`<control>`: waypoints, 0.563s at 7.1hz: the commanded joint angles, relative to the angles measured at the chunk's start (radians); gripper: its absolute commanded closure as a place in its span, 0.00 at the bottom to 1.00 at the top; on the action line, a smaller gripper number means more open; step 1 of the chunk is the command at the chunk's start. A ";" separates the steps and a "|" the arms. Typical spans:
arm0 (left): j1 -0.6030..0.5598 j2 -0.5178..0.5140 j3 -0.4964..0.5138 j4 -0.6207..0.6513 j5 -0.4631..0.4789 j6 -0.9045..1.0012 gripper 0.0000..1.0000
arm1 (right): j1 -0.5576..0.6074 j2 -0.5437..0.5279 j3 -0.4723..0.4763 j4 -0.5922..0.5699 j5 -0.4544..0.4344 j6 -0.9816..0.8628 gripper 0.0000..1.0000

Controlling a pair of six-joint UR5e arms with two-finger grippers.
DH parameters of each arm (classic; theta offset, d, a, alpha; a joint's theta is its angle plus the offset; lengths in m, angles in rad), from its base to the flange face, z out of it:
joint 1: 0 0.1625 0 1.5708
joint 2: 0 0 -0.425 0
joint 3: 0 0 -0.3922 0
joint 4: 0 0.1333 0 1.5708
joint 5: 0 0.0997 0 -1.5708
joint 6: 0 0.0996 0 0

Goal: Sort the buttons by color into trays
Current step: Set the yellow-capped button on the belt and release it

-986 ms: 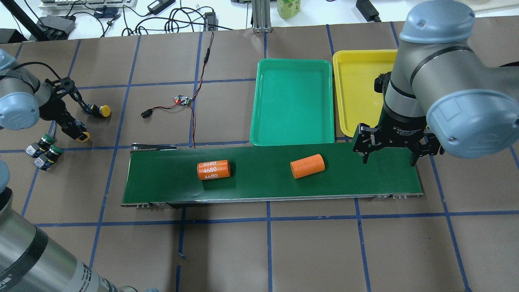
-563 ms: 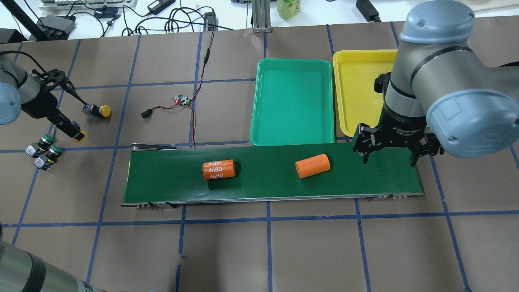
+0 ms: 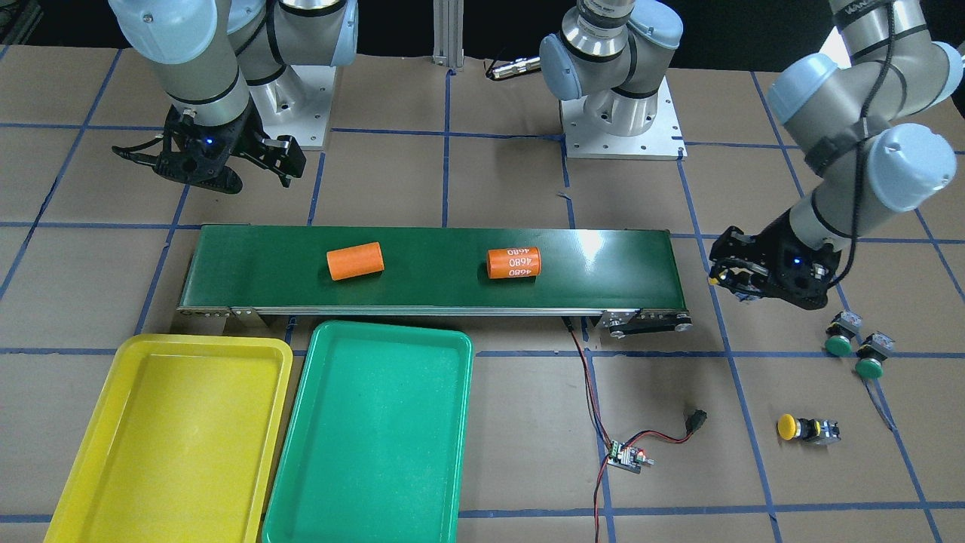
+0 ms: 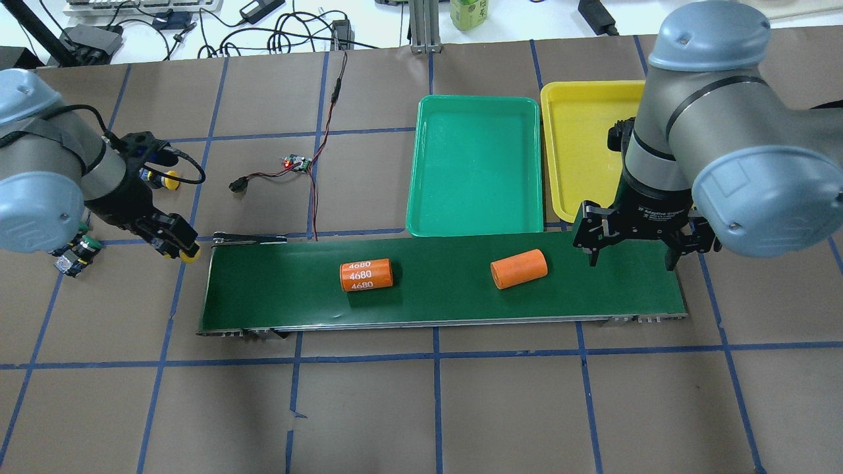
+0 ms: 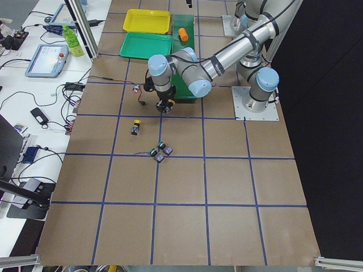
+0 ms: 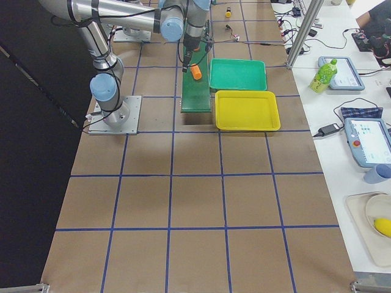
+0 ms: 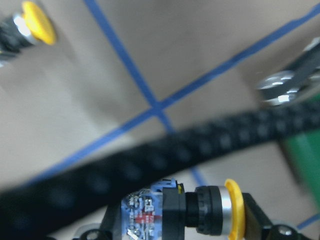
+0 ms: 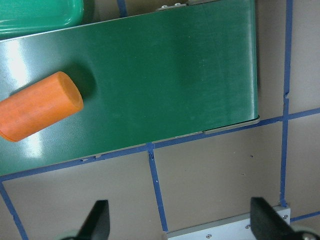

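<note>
Brown paper, ruled into squares by blue tape, covers the table [image 4: 461,408]. On the robot's side it lies bare. Next comes a long dark green conveyor belt [image 4: 276,289] carrying a labelled orange cylinder [image 4: 366,275], marked 4680, and a plain orange cylinder [image 4: 519,268]. Beyond the belt lie the green tray [image 4: 474,164] and the yellow tray [image 4: 579,145], close side by side, with a small circuit board [image 4: 296,162] on red and black wires to their left. Farthest is a white bench [image 4: 388,23] strewn with leads.

The front-facing and left views show a green-capped button [image 3: 837,345] and a second green-capped button [image 3: 868,367] in full, resting just beside each other on the paper; from overhead the left arm partly covers them. The left wrist view shows the grip. The held yellow-capped button [image 7: 210,214] lies sideways between the jaws, cap toward that view's right, with a black ribbed cable [image 7: 150,160] crossing in front. The loose yellow-capped button [image 7: 32,22] rests on the paper, well apart.

The left gripper [image 4: 174,240] slants downward, clamped on the held button, just off the belt's left end. The right gripper [image 4: 631,262] points straight down over the belt's right end, jaws spread wide and holding nothing, with the plain cylinder near it.
</note>
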 commanded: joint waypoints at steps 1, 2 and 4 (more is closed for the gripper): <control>-0.107 0.039 -0.099 0.014 -0.006 -0.302 1.00 | 0.000 0.000 0.000 0.002 -0.002 0.000 0.00; -0.162 0.031 -0.107 0.014 -0.006 -0.368 1.00 | -0.001 0.000 0.000 0.002 -0.011 -0.001 0.00; -0.213 -0.001 -0.098 0.043 -0.007 -0.487 0.79 | 0.000 0.000 0.000 0.002 -0.012 -0.001 0.00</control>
